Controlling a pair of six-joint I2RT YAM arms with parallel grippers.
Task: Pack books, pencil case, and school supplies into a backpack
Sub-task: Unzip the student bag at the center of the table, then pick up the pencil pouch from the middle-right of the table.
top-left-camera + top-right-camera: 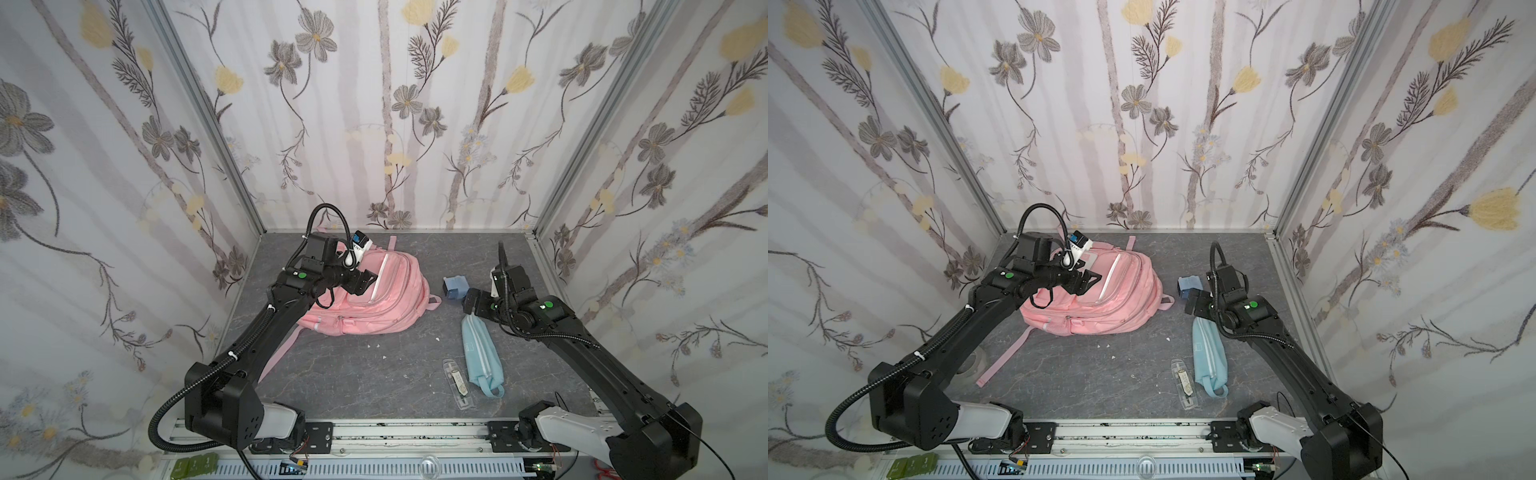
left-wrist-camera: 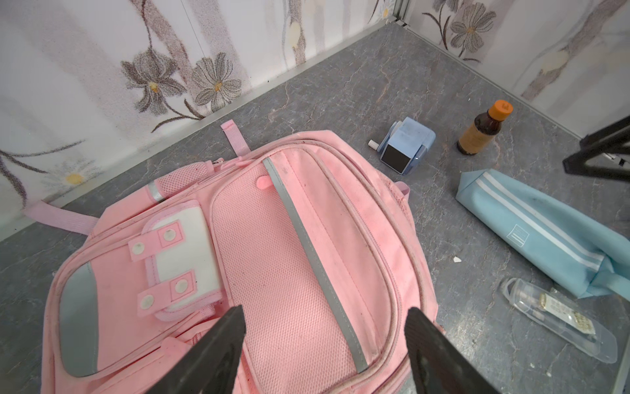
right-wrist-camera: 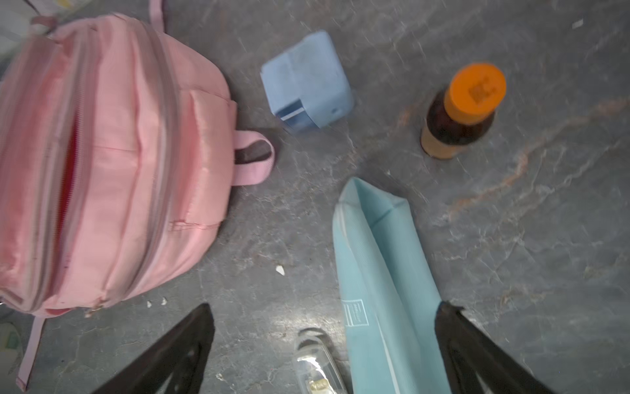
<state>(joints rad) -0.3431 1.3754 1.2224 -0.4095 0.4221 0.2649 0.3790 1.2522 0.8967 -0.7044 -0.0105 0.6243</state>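
Nearest you, the clear plastic case is lying on the surface, nearer than the backpack and off to its right. The light-blue pencil case is lying just beside it, and neither is packed yet.

The right jaws are standing wide apart and gripping nothing, hovering over the pencil case's far end, right of the backpack. The left jaws are also spread wide and empty, hanging over the backpack's front mesh pocket.

The backpack is lying front up. In the right wrist view one zip is gaping a little, but its inside is hidden. You cannot tell whether the books are already in it, and none are showing outside.

Just right of the backpack's top, the pale-blue pencil sharpener is sitting unpacked. A brown bottle with an orange cap is standing further right. By my judgement, most of the small items are waiting to go in.
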